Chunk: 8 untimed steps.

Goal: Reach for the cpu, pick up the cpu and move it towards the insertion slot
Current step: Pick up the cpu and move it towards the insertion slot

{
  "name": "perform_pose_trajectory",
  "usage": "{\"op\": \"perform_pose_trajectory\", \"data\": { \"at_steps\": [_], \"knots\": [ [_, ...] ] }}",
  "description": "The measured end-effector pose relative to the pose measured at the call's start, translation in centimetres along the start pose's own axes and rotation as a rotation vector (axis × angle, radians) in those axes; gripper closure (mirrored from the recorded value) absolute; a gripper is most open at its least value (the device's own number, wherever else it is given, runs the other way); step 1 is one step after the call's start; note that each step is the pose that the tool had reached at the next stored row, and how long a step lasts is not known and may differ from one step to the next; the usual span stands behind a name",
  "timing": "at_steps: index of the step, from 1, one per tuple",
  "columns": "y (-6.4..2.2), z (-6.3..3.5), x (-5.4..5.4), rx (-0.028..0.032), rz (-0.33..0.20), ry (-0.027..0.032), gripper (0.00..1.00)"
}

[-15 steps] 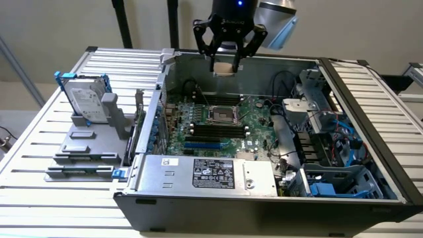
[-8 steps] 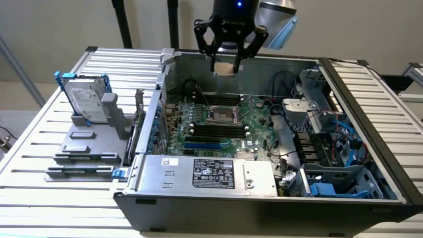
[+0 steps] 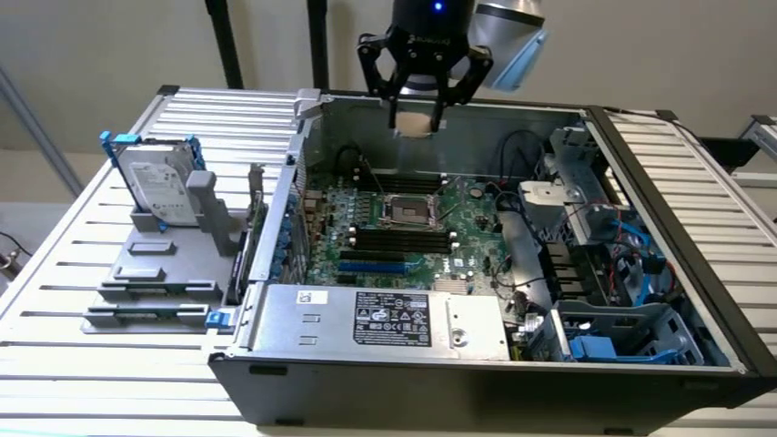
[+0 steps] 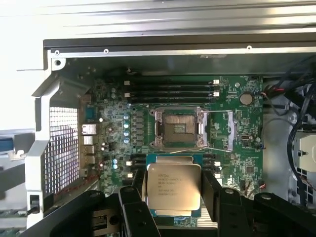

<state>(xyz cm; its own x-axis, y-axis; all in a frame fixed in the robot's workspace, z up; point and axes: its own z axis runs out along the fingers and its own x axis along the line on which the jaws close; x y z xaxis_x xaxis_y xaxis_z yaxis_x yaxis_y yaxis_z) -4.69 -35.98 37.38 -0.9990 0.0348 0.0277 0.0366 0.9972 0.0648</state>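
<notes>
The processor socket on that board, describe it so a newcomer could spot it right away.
Look inside the open computer case at the green motherboard. Near its middle sits the socket, between two banks of long black memory slots. It alone is square, with a silver metal frame around a dark centre.

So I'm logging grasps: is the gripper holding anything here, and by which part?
Yes, the gripper holds the cpu, its fingers clamped on two opposite edges, above the open case, away from the insertion slot.
</notes>
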Motion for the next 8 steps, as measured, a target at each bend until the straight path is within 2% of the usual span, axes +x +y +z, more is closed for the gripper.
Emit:
{"op": "perform_pose_trajectory", "data": {
  "at_steps": [2,4,8],
  "knots": [
    [0.17,0.02,-0.01,-0.0004,-0.002,-0.0086,0.45],
    [0.39,0.05,-0.01,-0.0005,-0.005,-0.0137,0.45],
    [1.04,0.15,0.01,-0.0002,-0.015,-0.0151,0.45]
  ]
}}
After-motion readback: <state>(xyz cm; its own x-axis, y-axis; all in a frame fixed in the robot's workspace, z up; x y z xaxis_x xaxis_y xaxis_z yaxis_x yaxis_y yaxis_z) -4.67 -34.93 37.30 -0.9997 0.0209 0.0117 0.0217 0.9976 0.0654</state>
